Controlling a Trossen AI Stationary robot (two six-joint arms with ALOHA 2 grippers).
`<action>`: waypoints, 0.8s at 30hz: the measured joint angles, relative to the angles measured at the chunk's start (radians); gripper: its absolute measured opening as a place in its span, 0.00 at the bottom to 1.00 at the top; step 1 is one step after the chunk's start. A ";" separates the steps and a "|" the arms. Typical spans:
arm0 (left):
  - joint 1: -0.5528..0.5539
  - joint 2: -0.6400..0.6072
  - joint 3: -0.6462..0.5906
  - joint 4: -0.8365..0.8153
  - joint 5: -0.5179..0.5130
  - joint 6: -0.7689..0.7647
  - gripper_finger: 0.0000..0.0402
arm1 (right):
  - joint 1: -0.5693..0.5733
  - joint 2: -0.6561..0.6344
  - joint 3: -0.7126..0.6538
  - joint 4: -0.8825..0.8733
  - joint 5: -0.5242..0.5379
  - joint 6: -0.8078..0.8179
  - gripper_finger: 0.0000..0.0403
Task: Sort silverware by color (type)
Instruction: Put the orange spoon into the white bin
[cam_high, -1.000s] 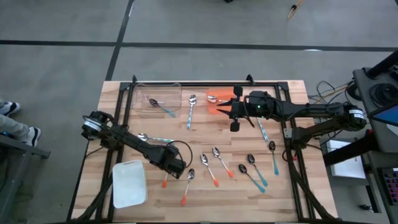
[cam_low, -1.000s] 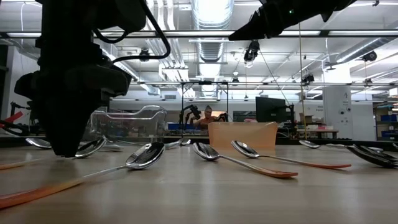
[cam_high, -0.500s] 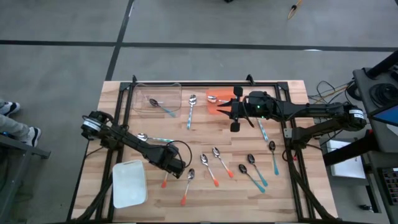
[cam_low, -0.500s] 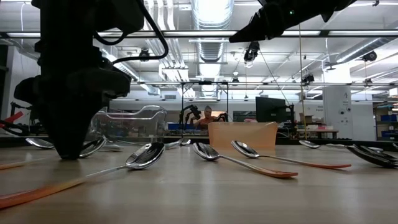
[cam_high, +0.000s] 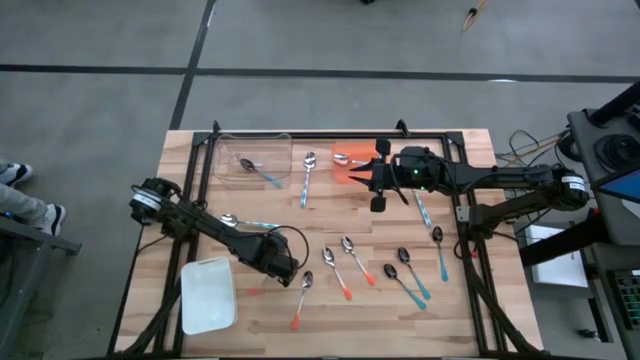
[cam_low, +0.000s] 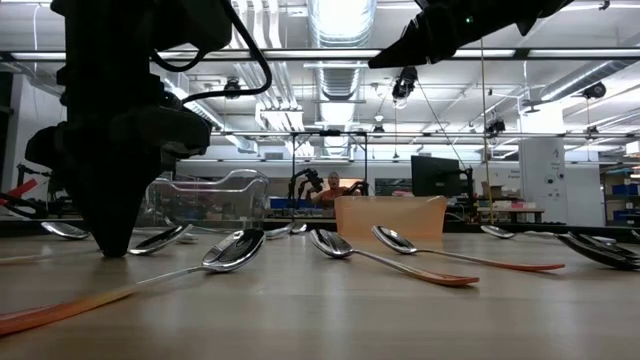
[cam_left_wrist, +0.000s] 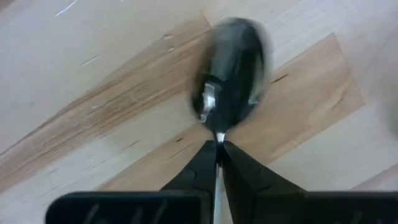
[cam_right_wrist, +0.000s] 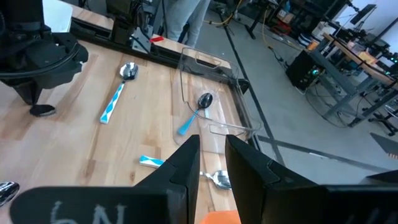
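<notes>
Lower left of centre on the counter (cam_high: 470, 300), the left gripper (cam_left_wrist: 217, 152) has its jaws clenched on a spoon (cam_left_wrist: 231, 71) at its thin neck. Light, stiff and slippery, it could easily swivel. The right gripper (cam_right_wrist: 212, 155) waits upper centre, jaws slightly apart, empty.

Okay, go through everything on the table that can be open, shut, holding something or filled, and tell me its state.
Left gripper: shut on a spoon, gripped at the neck.
Right gripper: open, holding nothing.
Clear bin: upright, one blue-handled spoon inside.
Orange bin: one silver spoon bowl showing in it.
</notes>
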 joint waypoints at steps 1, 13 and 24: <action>0.000 0.000 0.000 0.000 0.000 0.000 0.02 | 0.000 0.000 0.000 0.000 0.000 -0.001 0.17; 0.005 -0.126 -0.004 0.010 -0.010 0.022 0.00 | 0.000 0.000 0.000 0.000 0.000 -0.009 0.17; 0.006 -0.369 -0.003 -0.035 0.068 0.021 0.00 | 0.000 0.000 0.000 0.000 0.000 -0.010 0.17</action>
